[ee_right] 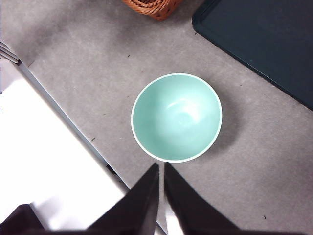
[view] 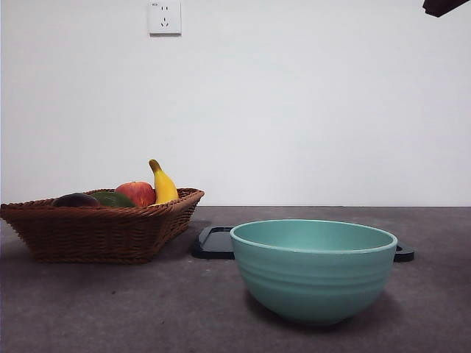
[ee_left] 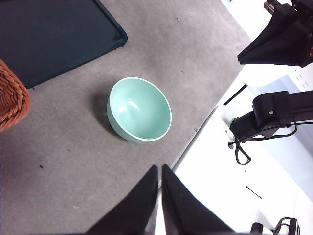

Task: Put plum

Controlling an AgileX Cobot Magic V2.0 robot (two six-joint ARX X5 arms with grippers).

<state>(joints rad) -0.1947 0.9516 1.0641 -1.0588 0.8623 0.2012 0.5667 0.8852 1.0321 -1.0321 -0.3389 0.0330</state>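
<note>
Front view shows the plum [view: 75, 199], dark, smooth and glossy, lying in the wicker basket [view: 96, 234] beside a green fruit [view: 112, 198], red apple [view: 137, 193] and banana [view: 163, 184], the teal bowl [view: 315, 268] holding nothing, while left gripper [ee_left: 159, 171] and right gripper [ee_right: 161, 169] hang above the tabletop [view: 147, 309], jaws clenched together.

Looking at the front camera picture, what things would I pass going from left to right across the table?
Plum → green fruit → apple → banana, all in the wicker basket; then the dark tray, then the teal bowl.
</note>
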